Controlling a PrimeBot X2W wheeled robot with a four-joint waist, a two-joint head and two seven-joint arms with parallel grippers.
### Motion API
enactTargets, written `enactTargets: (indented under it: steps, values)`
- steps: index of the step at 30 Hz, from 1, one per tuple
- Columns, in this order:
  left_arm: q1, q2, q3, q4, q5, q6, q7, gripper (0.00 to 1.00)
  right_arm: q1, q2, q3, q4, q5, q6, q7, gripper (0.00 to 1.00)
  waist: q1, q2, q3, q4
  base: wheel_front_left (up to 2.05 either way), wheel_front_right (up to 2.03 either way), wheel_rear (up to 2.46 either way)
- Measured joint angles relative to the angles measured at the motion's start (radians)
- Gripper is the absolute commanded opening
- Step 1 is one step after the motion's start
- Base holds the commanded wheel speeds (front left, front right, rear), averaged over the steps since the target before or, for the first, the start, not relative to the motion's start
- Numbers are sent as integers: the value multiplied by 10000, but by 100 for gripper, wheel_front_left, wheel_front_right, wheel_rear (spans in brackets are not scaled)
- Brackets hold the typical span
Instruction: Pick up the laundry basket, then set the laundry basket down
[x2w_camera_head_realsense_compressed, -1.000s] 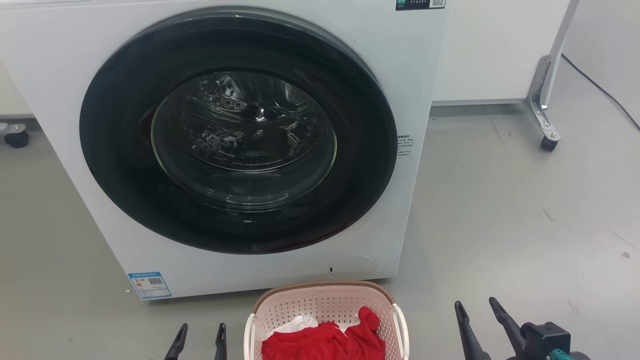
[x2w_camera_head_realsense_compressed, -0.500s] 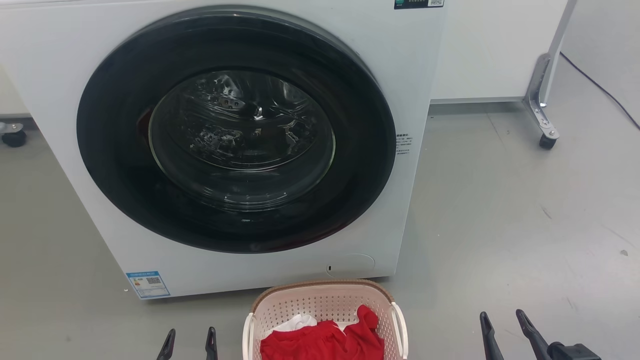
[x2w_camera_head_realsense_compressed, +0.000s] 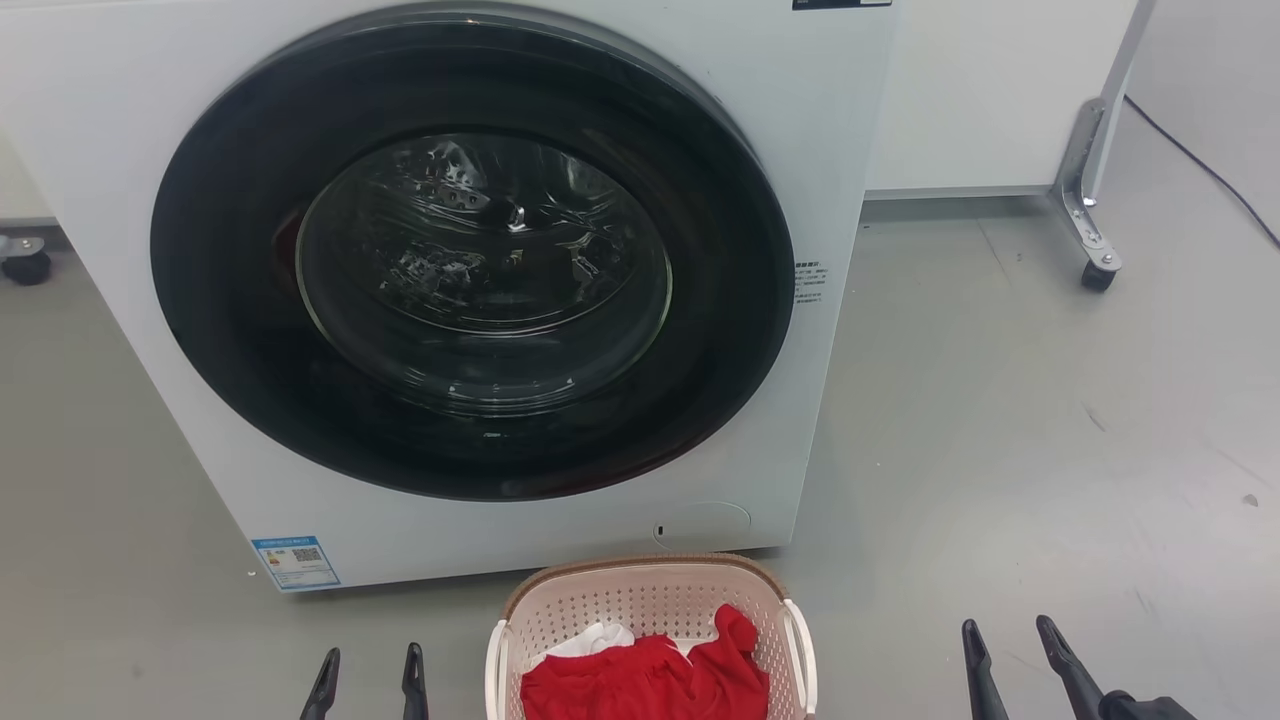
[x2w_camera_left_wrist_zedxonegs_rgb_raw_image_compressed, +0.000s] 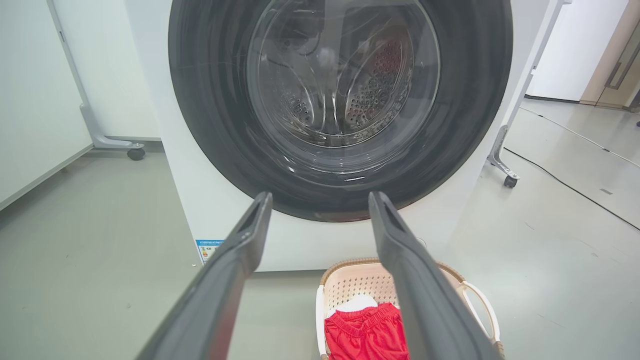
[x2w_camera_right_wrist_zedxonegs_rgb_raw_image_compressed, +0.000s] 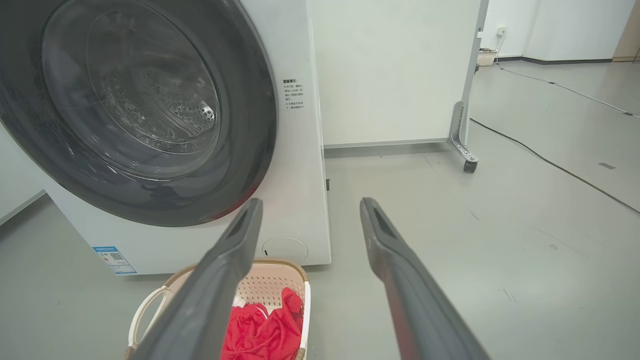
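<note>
The pale pink laundry basket (x2w_camera_head_realsense_compressed: 650, 610) with a brown rim and white side handles stands on the grey floor just in front of the washer, holding red and white clothes. My left gripper (x2w_camera_head_realsense_compressed: 368, 660) is open to the basket's left, apart from it. My right gripper (x2w_camera_head_realsense_compressed: 1006, 632) is open well to its right, with nothing between its fingers. In the left wrist view the laundry basket (x2w_camera_left_wrist_zedxonegs_rgb_raw_image_compressed: 360, 285) lies below and right of the open left gripper (x2w_camera_left_wrist_zedxonegs_rgb_raw_image_compressed: 320, 200). The right wrist view has the laundry basket (x2w_camera_right_wrist_zedxonegs_rgb_raw_image_compressed: 272, 285) at lower left, below the open right gripper (x2w_camera_right_wrist_zedxonegs_rgb_raw_image_compressed: 310, 205).
A white front-loading washer (x2w_camera_head_realsense_compressed: 480, 280) with a shut round dark door rises right behind the basket. A white panel on a metal wheeled foot (x2w_camera_head_realsense_compressed: 1095, 265) stands at the back right, and a black cable (x2w_camera_head_realsense_compressed: 1200, 170) runs over the floor there. Another caster (x2w_camera_head_realsense_compressed: 25, 262) sits far left.
Both grippers have stayed at about the same height, and the right one has shifted outward to the right. The basket rests where it was.
</note>
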Motion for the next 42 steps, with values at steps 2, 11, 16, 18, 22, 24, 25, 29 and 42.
enactTargets:
  steps: [2, 11, 16, 18, 22, 24, 25, 29, 42]
  values:
    - [3, -13, 48, -31, 23, 0, 0, 100, 73, 36, -50, -46, -71, 0, 0, 100, 0, 0, 10, -1, 0, 0, 0]
    - [97, -107, 138, -119, 270, 0, 15, 100, 162, 148, -221, -211, -353, 0, 0, 100, 0, 0, 54, -10, 0, 0, 0]
    - [149, -136, 174, -167, 337, 0, 107, 100, 198, 178, -291, -305, -443, 0, 0, 100, 0, 0, 65, -11, 0, 0, 0]
    - [154, -151, 190, -180, 345, 0, 113, 100, 207, 198, -326, -330, -451, 0, 0, 100, 0, 0, 70, -10, 0, 0, 0]
    - [161, -176, 222, -236, 372, 0, 192, 100, 277, 249, -372, -385, -537, 0, 0, 100, -1, 0, 80, -9, 0, 0, 0]
    - [165, -192, 236, -261, 374, 0, 196, 100, 288, 249, -393, -403, -541, 0, 2, 100, -1, 0, 88, -9, 0, 0, 0]
    - [165, -203, 240, -274, 378, 0, 217, 100, 288, 249, -403, -422, -546, 0, 4, 100, 0, 0, 91, -10, 0, 0, 0]
    - [178, -219, 226, -190, 380, -6, 291, 0, 302, 293, -416, -362, -604, 4, 19, 0, -1, 0, 97, -10, 0, 0, 0]
    - [332, -268, 435, 224, -408, -203, 545, 0, 487, 541, -727, 29, 211, 194, 295, 0, 0, 0, 110, 28, 0, 0, 0]
